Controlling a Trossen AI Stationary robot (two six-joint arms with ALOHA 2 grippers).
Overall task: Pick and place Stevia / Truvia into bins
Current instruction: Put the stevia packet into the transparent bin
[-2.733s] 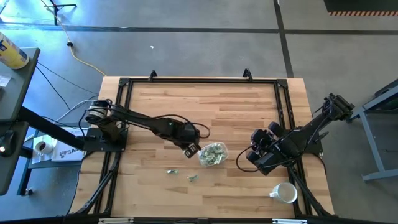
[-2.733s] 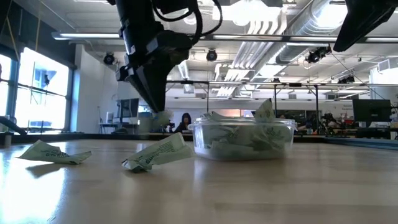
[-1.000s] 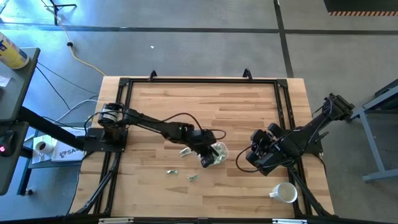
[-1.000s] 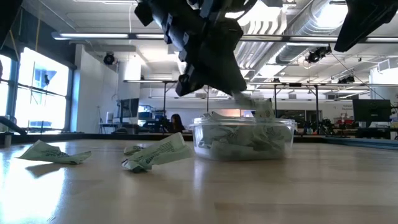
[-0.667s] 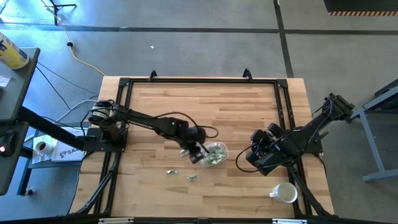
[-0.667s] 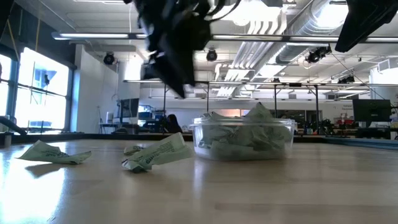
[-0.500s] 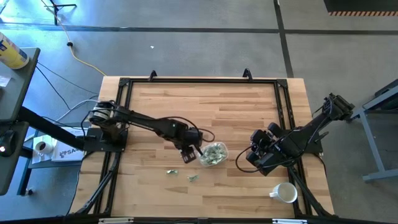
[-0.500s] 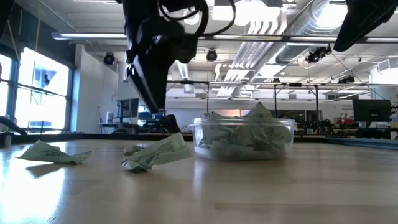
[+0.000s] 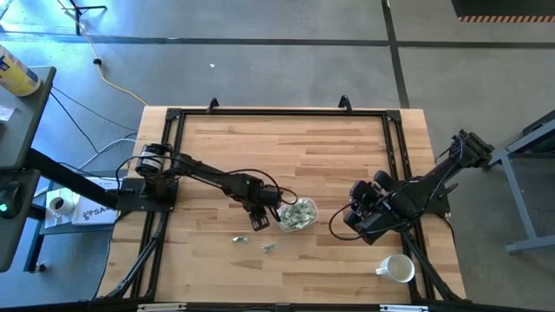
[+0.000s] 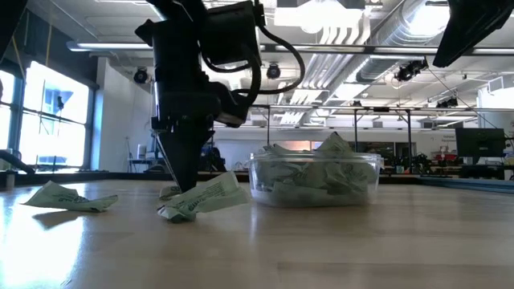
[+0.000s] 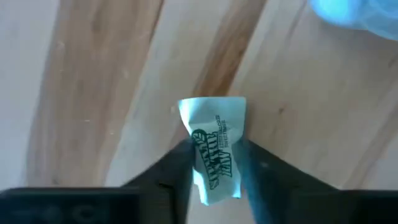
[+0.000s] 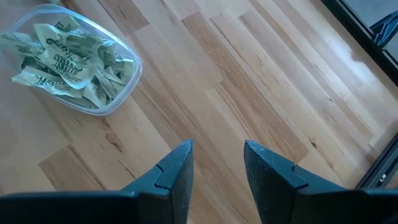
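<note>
A clear plastic bin (image 9: 297, 215) full of pale green and white Stevia packets stands mid-table; it also shows in the low view (image 10: 313, 178) and the right wrist view (image 12: 68, 59). My left gripper (image 9: 260, 219) is down at the table just left of the bin, shut on one packet (image 11: 211, 124). Two more packets lie flat on the wood nearer the front edge, one to the left (image 9: 240, 238) and one to the right (image 9: 270, 248); both show in the low view, left (image 10: 68, 198) and right (image 10: 205, 199). My right gripper (image 9: 345, 222) waits right of the bin, open and empty. My left gripper (image 11: 216, 168) pinches the packet between its two fingers by its two long edges (image 11: 200, 149), around the packet's middle. The fingers (image 10: 181, 181) come from above, pointing down, and lie across the packet. The packet lies on the table and is bowed between the fingers.
A white handled mug (image 9: 399, 269) stands near the front right corner. A black frame (image 9: 277, 113) runs around the table top. Bare wood lies behind the bin and toward the far edge.
My left gripper has let a packet fall into the bin. It has then gone toward the table's left edge and down to the table, and its fingers now close on a packet lying just left of the bin. The bin has stayed in place.
</note>
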